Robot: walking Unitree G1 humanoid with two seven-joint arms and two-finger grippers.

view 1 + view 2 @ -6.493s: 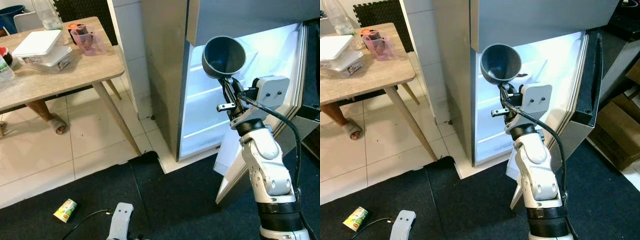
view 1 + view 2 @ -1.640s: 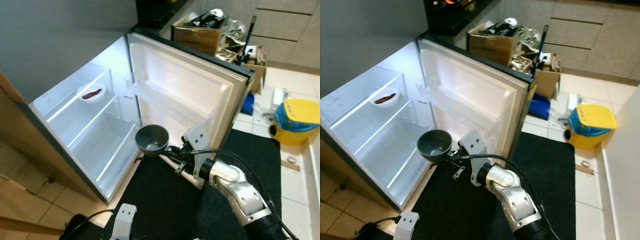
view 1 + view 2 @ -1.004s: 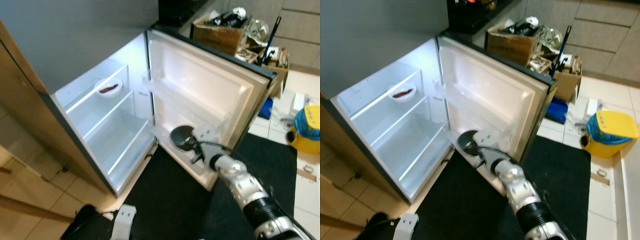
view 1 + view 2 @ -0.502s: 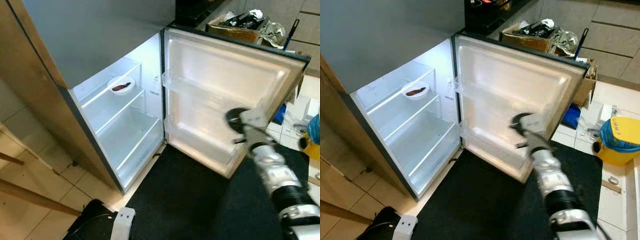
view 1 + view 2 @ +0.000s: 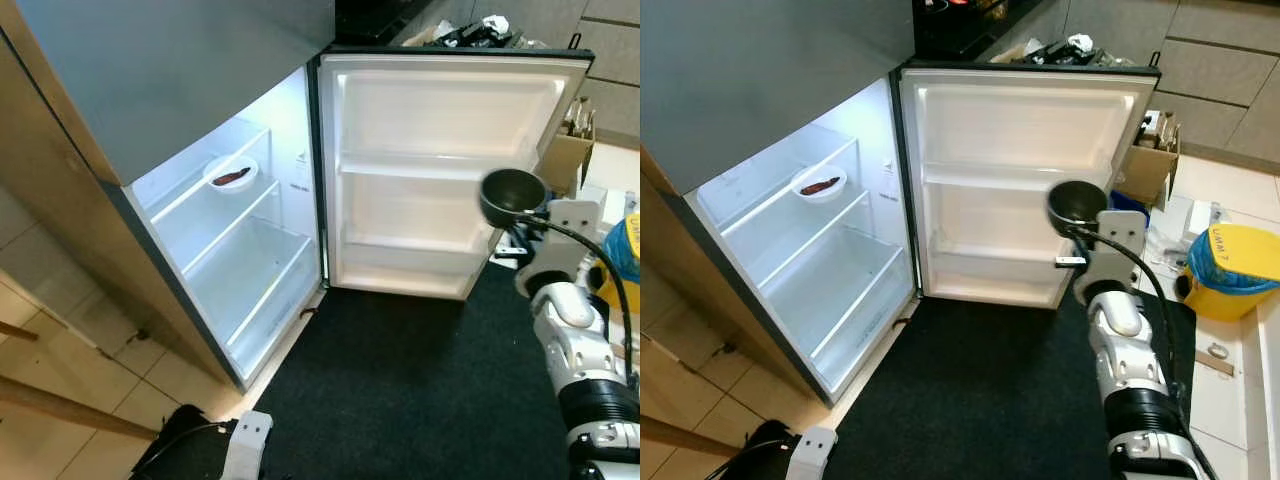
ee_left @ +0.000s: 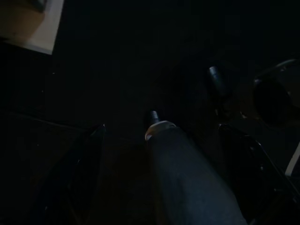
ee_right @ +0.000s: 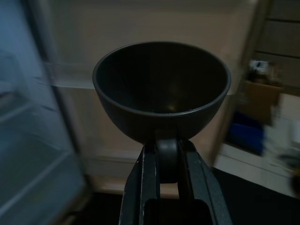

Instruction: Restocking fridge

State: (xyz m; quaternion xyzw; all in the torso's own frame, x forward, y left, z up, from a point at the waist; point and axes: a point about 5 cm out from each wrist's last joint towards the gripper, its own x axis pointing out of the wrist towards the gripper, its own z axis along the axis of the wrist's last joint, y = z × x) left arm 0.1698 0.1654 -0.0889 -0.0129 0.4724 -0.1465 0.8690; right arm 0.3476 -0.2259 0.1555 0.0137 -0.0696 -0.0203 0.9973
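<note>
Dark bowl [image 7: 161,89] clamped in right hand [image 7: 167,152]

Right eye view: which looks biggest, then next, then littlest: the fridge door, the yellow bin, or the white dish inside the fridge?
1. Fridge door, by far.
2. Yellow bin, partly cut off at the picture's edge.
3. White dish, on the upper shelf.

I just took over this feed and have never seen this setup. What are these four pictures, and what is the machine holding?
It is a walking robot with two arms. The two wide pictures come from its head and look down at an open fridge with its door swung wide; a small white dish sits on a shelf. The right gripper has its jaws shut on a dark bowl, seen close up by the right wrist camera. The dark picture is the left wrist camera on the idle left arm.
</note>
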